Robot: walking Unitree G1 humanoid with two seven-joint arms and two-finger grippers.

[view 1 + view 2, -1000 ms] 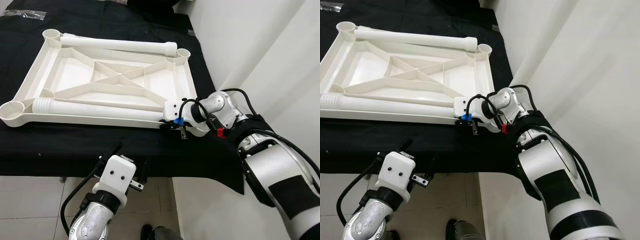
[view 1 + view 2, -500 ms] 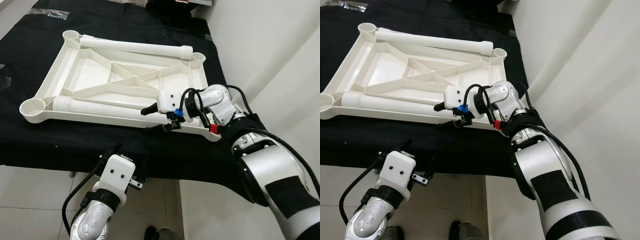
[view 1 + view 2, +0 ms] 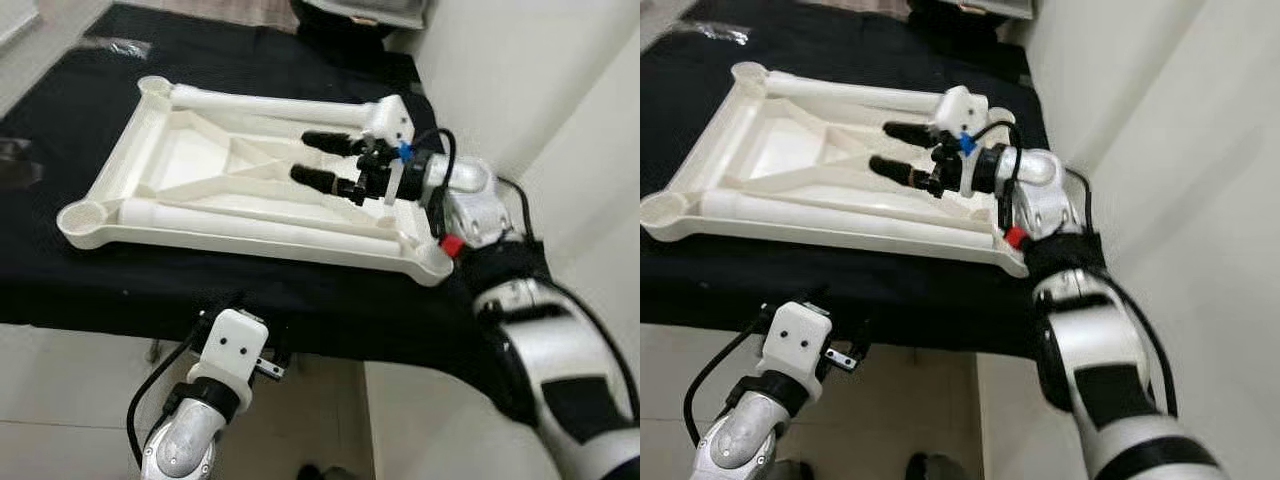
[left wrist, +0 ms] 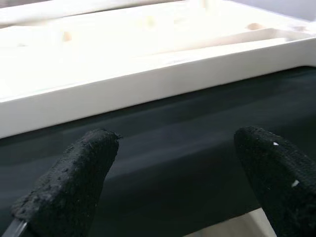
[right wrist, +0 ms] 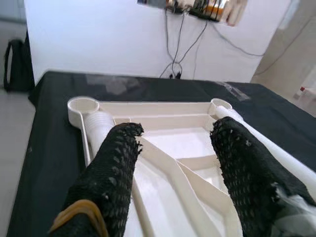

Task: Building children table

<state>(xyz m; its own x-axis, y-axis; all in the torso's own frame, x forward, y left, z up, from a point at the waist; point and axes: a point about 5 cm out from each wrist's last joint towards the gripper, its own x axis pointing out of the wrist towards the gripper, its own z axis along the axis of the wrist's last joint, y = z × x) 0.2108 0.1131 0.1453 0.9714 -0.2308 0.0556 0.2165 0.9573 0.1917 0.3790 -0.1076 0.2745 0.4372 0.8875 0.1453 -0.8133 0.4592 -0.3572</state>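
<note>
Black cloth [image 3: 60, 110] spread wide across the work surface, and squarely on it the white tabletop [image 3: 150, 205], flipped underside up, ribs crossing in the middle, round leg sockets at the corners. Two white legs lying inside: far leg [image 3: 260, 103] along the 12 o'clock edge, near leg [image 3: 220, 222] along the 6 o'clock edge, both with long axes running 9 to 3. Over the 3 o'clock end, right gripper [image 3: 322, 160] hovering well above the ribs, fingers spread apart and holding nothing, pointing toward 9, between the two legs. Clearly the nearer arm for either leg. Down at 6 o'clock, below the cloth's edge, left gripper [image 4: 173, 168] parked, fingers also parted and empty, facing the tabletop's near rim.
</note>
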